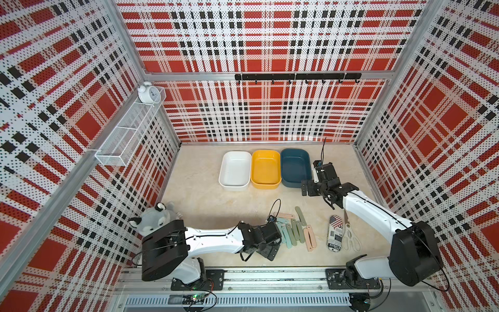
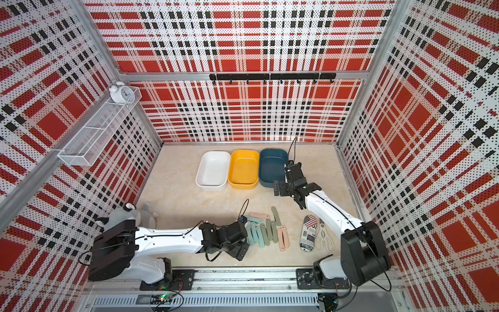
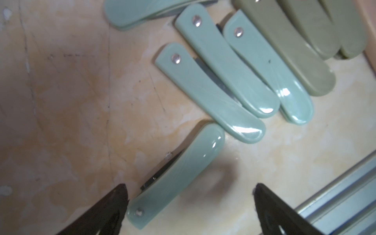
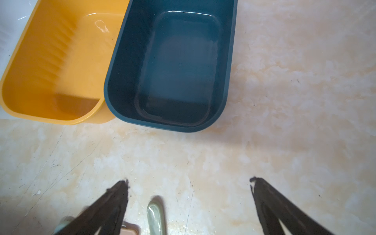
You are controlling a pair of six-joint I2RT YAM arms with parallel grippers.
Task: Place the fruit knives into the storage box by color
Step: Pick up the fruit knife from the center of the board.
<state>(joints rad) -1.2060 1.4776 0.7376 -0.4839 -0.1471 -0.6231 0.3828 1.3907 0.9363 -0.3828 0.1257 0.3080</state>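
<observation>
The fruit knives (image 1: 295, 231) lie in a loose row at the table's front middle: mint-teal ones (image 3: 209, 93) on the left, sage green ones (image 3: 284, 50) in the middle, peach-pink ones (image 1: 309, 239) on the right. My left gripper (image 3: 189, 187) hangs open low over the row's left end. One mint knife (image 3: 175, 175) lies flat between its fingertips, close to one finger and not gripped. Three storage boxes stand side by side at the back: white (image 1: 235, 186), yellow (image 1: 266, 186) and dark blue (image 4: 168, 124). My right gripper (image 4: 188, 181) hovers open and empty just in front of the blue box.
White-handled scissors (image 1: 349, 235) and a newspaper-print cylinder (image 1: 334, 236) lie right of the knives, under the right arm. A grey plush toy (image 1: 154, 218) sits behind the left arm's base. An aluminium rail (image 3: 335, 193) runs along the table's front edge.
</observation>
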